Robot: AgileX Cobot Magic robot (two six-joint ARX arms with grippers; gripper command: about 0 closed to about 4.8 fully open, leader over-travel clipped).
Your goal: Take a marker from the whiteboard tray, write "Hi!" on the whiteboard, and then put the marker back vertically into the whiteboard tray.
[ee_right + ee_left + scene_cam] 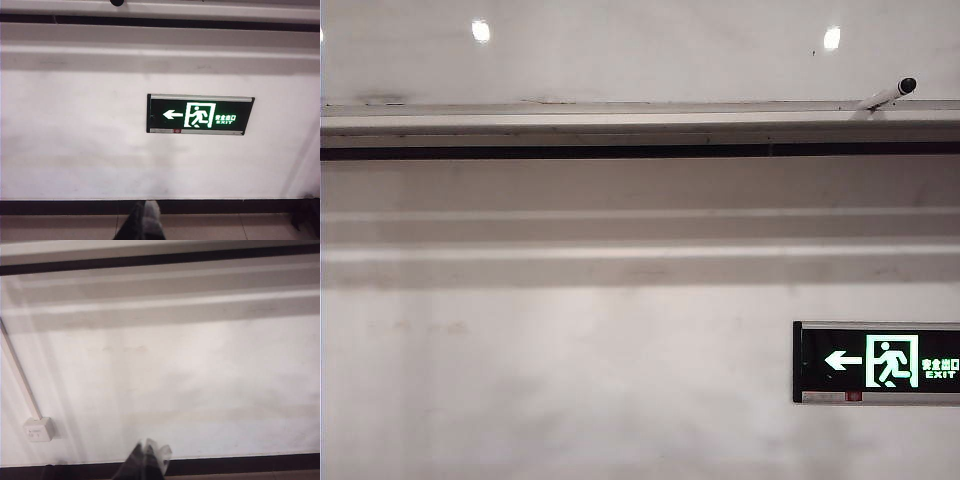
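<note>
The whiteboard (pixel 640 55) fills the top of the exterior view, mirroring round lights. Below it the whiteboard tray (pixel 620 122) runs across as a pale ledge with a dark strip underneath. The marker (pixel 885 97) leans on the tray at the far right, its black cap pointing up and right. Neither gripper shows in the exterior view. My left gripper (pixel 146 452) is blurred and shut, empty, low before the wall, far under the tray (pixel 100 255). My right gripper (pixel 146 210) is shut and empty near the floor, well below the tray (pixel 200 10).
A lit green exit sign (pixel 877 362) (pixel 200 114) hangs on the wall under the marker's end of the ledge. Wall mouldings (pixel 620 235) run below the tray. A socket box (pixel 38 429) with a conduit sits low on the wall. Dark skirting meets a tiled floor (pixel 225 227).
</note>
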